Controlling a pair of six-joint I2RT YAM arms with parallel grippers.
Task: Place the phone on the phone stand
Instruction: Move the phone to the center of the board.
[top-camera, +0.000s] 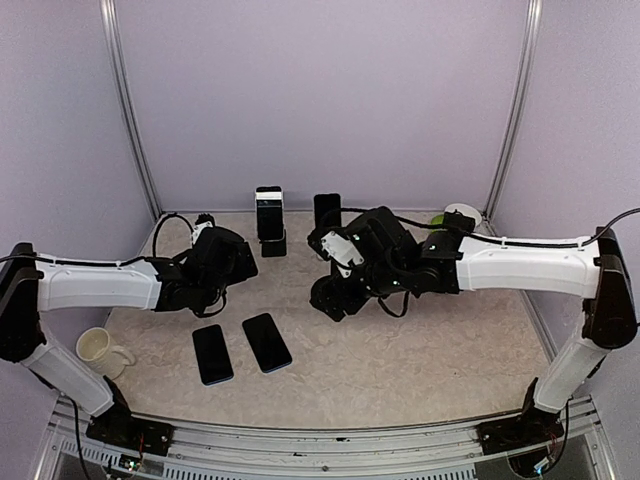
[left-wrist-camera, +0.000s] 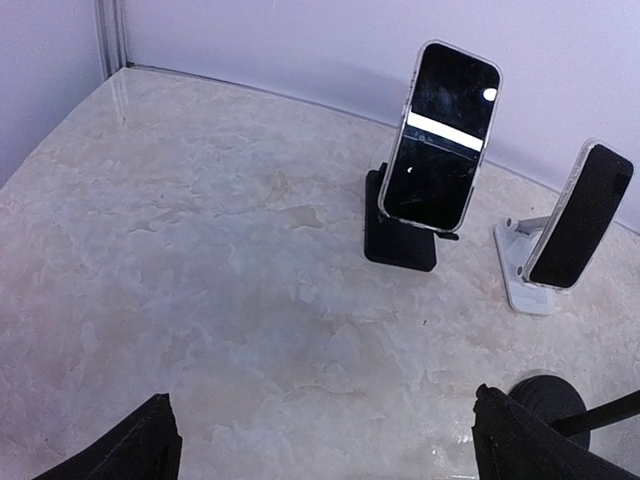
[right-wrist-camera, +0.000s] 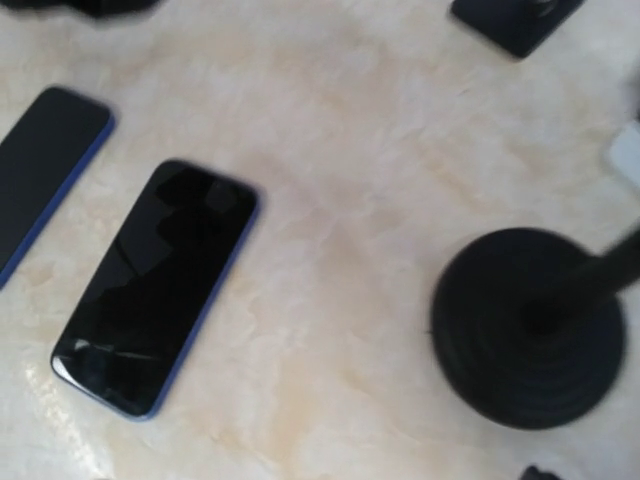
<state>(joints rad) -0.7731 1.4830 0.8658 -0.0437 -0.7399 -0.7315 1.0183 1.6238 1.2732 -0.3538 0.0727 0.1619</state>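
Two grippers show. The left gripper (left-wrist-camera: 322, 445) hangs well above the table (left-wrist-camera: 200, 250), its fingers (left-wrist-camera: 140, 450) spread wide with nothing between them. The right gripper (top-camera: 340, 268) hovers over a round black stand (right-wrist-camera: 530, 325). Its jaws stand apart and hold nothing, though its blurred wrist view shows only a dark scrap of finger at the bottom edge.

Outward lie four phones. Two are flat, side by side: the nearer flat phone (right-wrist-camera: 155, 285) and the farther flat phone (right-wrist-camera: 45, 170), which is cut off by the frame. Two are propped at the back: the lit phone (left-wrist-camera: 440, 140) on a black stand (left-wrist-camera: 400, 250) and the dark phone (left-wrist-camera: 580, 215) on a white stand (left-wrist-camera: 525, 290). That makes three stands. One mug (top-camera: 95, 347) sits front left
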